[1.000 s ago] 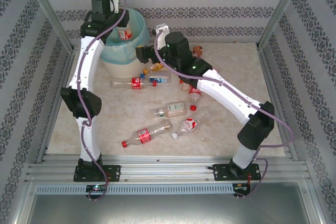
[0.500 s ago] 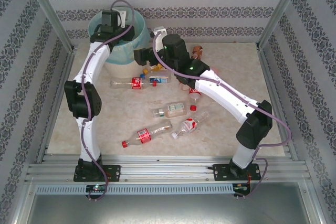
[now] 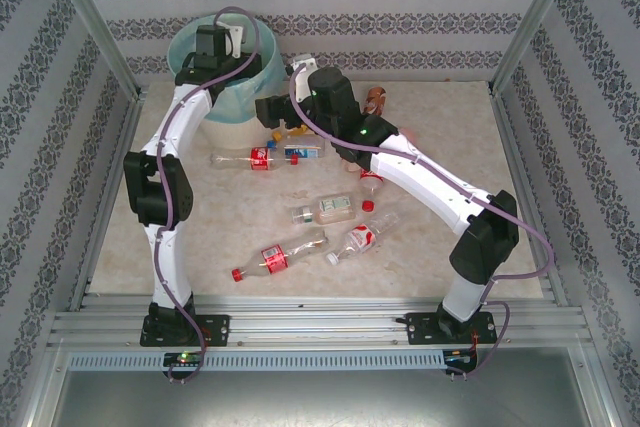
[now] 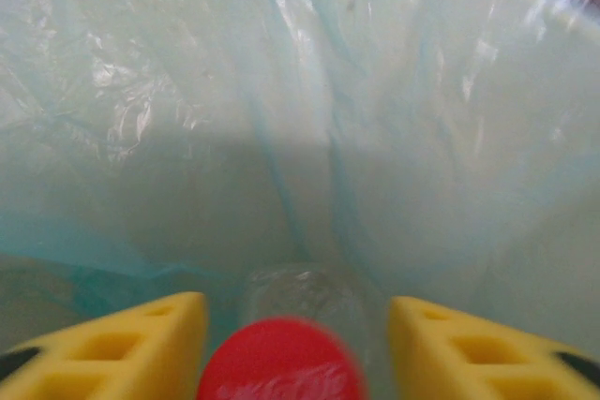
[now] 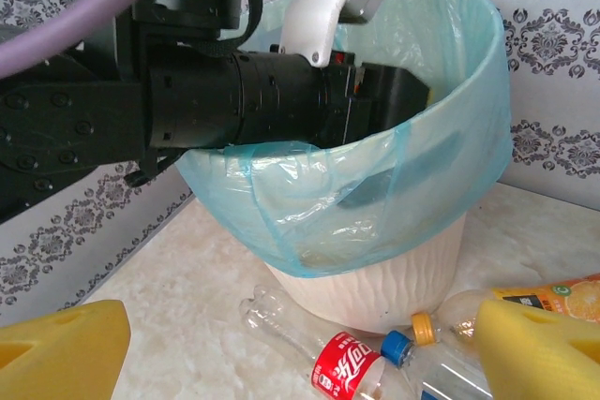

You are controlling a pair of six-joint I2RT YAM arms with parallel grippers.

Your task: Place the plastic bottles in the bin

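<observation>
The bin, cream with a pale teal bag, stands at the far left. My left gripper reaches down inside it, jaws apart. A clear bottle with a red label hangs blurred between the yellow fingers, with a gap on each side. My right gripper hangs open in the air just right of the bin. Below it lie a red-labelled bottle, a blue-capped bottle and an orange bottle. Several more plastic bottles lie scattered mid-table.
The left arm crosses over the bin's rim to the left of my right gripper. A brown bottle lies behind the right arm. Metal frame posts and patterned walls enclose the table.
The left gripper has gone deeper into the bin and its jaws have opened off the red-labelled bottle. The right gripper has barely moved.
</observation>
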